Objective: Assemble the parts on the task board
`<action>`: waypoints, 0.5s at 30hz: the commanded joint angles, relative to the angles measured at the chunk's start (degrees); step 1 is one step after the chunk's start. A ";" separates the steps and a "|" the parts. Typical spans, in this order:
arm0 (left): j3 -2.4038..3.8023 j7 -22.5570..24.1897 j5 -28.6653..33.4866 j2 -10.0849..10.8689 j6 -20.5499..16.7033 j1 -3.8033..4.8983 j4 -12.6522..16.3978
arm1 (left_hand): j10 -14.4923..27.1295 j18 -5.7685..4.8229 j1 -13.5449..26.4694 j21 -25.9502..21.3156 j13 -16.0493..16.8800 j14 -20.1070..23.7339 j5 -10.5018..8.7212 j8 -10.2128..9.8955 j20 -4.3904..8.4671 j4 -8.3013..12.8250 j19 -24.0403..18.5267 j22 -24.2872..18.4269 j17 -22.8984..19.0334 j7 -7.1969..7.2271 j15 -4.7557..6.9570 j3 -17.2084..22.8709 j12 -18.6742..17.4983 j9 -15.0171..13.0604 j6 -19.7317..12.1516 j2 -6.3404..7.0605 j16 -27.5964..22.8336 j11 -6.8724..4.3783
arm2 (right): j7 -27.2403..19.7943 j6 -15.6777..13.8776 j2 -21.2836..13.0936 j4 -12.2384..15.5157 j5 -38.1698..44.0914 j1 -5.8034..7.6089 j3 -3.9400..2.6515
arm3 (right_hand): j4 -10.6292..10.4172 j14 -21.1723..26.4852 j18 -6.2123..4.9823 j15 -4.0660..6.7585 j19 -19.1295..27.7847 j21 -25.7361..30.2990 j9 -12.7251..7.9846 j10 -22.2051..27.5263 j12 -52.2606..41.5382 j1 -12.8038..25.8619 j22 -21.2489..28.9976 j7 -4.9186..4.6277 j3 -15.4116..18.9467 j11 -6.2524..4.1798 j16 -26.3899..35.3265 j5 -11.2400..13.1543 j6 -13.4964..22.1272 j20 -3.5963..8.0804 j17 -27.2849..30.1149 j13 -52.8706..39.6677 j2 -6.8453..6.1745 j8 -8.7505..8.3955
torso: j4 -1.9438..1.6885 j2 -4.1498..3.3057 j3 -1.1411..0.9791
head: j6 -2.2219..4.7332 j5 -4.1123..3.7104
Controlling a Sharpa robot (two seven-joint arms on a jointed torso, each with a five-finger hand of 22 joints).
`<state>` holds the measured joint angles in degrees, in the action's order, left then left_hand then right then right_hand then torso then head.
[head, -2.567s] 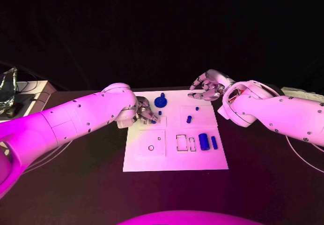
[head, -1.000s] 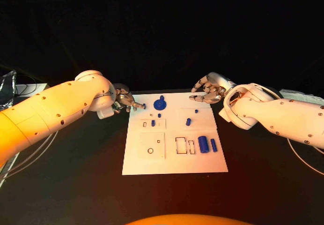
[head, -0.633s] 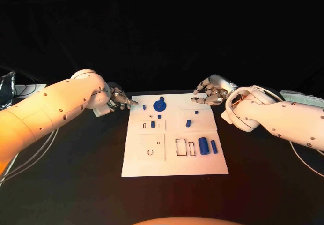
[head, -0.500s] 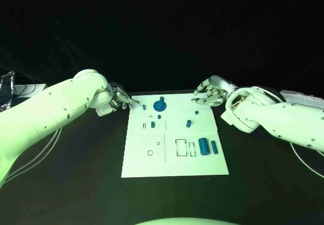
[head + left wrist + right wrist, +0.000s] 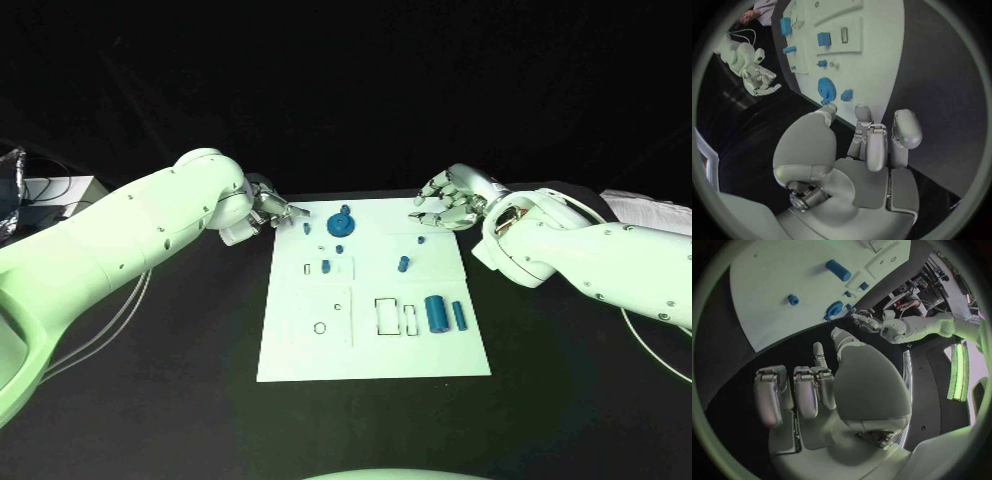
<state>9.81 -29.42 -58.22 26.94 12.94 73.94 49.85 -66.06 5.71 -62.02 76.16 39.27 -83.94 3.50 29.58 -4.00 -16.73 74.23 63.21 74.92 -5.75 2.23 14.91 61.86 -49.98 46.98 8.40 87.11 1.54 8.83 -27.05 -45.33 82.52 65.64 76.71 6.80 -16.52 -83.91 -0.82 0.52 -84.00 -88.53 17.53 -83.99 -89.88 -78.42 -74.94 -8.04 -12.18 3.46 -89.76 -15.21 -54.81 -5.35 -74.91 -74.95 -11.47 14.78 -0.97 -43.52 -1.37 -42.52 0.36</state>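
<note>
From the head view, the left hand has pulled back off the task board: a couple of seconds ago it was over the small blue pegs left of the board's centre, and now it hangs beside the board's far left corner, above the black counter. I take that as one placement done, with the hand now moving in toward the small blue peg at that corner. The right hand has barely moved and hovers at the far right corner. The round blue gear sits near the far edge, while the blue cylinder and blue bar lie to the right of the board's centre, untouched.

In the left wrist view, the left hand's fingers are loosely curled and hold nothing, with the gear just beyond them.

In the right wrist view, the right hand is likewise empty with its fingers apart, hanging off the board's edge.
</note>
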 commanded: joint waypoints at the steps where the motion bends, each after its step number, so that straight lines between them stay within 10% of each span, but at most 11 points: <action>1: 0.01 0.92 0.40 -0.56 -0.67 0.27 -0.22 | -0.49 0.01 0.44 0.38 0.09 -4.36 -0.05 -0.18 -0.03 -0.06 0.35 0.10 10.11 -0.16 -0.28 -0.54 0.22 0.08 -0.43 0.31 0.23 0.06 | -0.12 -0.39 0.02 0.16 0.82 0.05 -0.05 | -0.09 -6.06 0.37 0.08 -5.21 0.22 0.09 -5.69 0.21 0.50 -13.86 -0.09 0.34 0.05 -0.20 -0.26 0.28 0.03 -14.96 -14.73 0.14 -0.09 | -0.02 -0.11 0.00 | -0.36 -0.13; 15: -0.41 0.91 0.33 -2.00 0.79 0.38 -0.88 | -0.76 -0.12 -1.90 0.80 0.82 -4.48 0.07 0.10 -0.07 0.05 0.66 0.80 10.47 0.00 -0.20 -1.05 0.98 0.71 -0.07 -0.49 0.49 -0.08 | -0.07 -0.33 0.21 0.17 0.92 0.10 -0.09 | -0.09 -6.06 0.37 0.08 -5.21 0.22 0.09 -5.69 0.21 0.50 -13.86 -0.09 0.34 0.05 -0.20 -0.26 0.28 0.03 -14.96 -14.73 0.14 -0.09 | 0.06 -0.09 -0.07 | -0.54 -0.24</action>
<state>9.39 -29.22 -58.20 25.07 12.91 74.16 48.95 -66.47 5.72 -63.49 76.62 40.06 -83.94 3.50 29.59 -4.21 -16.68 74.43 63.96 74.91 -5.75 2.23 14.07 62.73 -49.33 46.99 7.93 87.31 1.54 8.88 -27.28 -45.19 82.63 65.88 76.79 6.74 -16.52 -83.91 -0.82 0.52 -84.00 -88.54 17.57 -83.99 -89.88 -78.42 -74.93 -8.03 -12.18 3.46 -89.76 -15.21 -54.81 -5.35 -74.91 -74.94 -11.47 14.78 -0.86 -43.62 -1.40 -43.02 0.16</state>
